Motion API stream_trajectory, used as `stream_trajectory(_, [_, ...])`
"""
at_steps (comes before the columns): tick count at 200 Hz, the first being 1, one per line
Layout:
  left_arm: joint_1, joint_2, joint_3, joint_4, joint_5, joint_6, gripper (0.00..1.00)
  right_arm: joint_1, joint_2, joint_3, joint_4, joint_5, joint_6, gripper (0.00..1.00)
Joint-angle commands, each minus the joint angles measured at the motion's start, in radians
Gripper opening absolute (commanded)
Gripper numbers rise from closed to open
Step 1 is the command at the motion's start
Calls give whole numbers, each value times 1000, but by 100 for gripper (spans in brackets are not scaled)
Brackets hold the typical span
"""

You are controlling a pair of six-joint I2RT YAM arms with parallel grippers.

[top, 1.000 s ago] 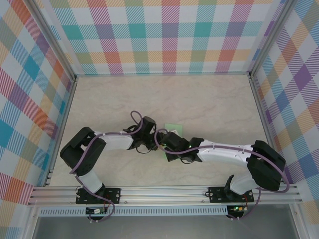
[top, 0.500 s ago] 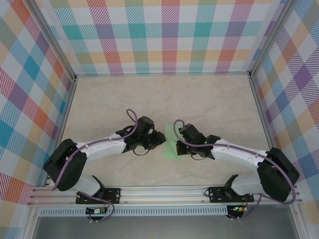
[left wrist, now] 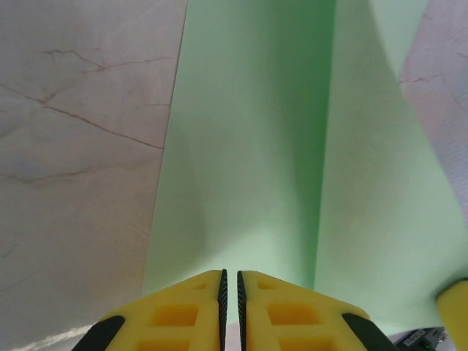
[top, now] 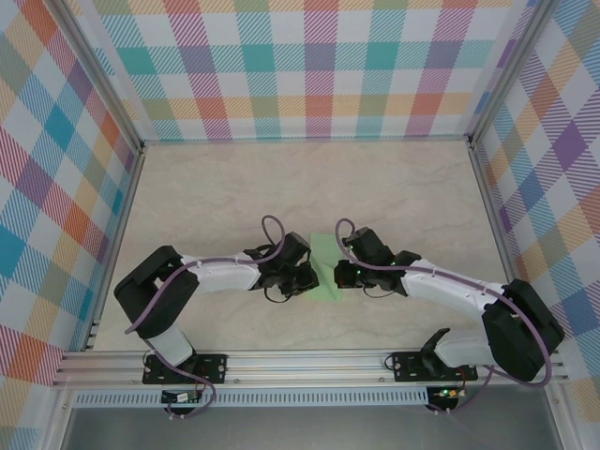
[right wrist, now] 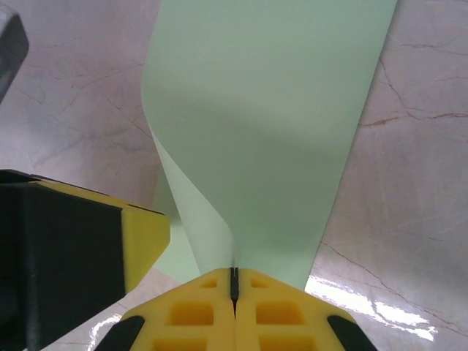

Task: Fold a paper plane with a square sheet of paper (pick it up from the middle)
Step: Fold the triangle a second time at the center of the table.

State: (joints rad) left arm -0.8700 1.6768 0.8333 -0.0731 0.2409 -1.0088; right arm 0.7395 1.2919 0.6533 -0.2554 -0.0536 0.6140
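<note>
Paper first: the thin pale mint-green square sheet of paper (top: 323, 253) lies near the middle of the beige marble-patterned tabletop (top: 206, 187), between the two arms, which reach in from either side. In the overhead view it shows as a narrow green strip with the left gripper (top: 307, 278) at its left edge and the right gripper (top: 343, 273) at its right edge.

From the left wrist, the left gripper (left wrist: 232, 281) has its yellow fingers (left wrist: 179, 314) drawn nearly together. Only a thin slit is left between the dark pads, and the near edge of the sheet (left wrist: 248, 146) runs into it. A straight crease runs lengthwise down the paper, and the part to the right of it is lit more brightly.

From the right wrist, the right gripper (right wrist: 234, 281) is fully closed, pinching an edge of the sheet (right wrist: 270, 146) that curls up off the tabletop (right wrist: 417, 183) in a smooth bend. The rest of the paper lies flat beyond. The left gripper's yellow finger (right wrist: 142, 241) sits just beside that lifted edge.

Pastel plaid walls (top: 319, 66) surround the work area.
</note>
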Motion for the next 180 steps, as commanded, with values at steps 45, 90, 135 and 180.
stream_trajectory(45, [-22, 25, 22, -115, -109, 16, 13, -6, 24, 36, -58, 16, 7, 6])
stream_trajectory(90, [-20, 17, 26, -195, -173, 39, 13, -6, 43, 49, 5, -58, 24, 6])
stream_trajectory(135, [-15, -27, 32, -288, -228, 56, 13, -6, 106, 83, 45, -114, 34, 6])
stream_trajectory(180, [-14, -36, 39, -287, -225, 65, 13, -6, 195, 145, -4, -77, 6, 6])
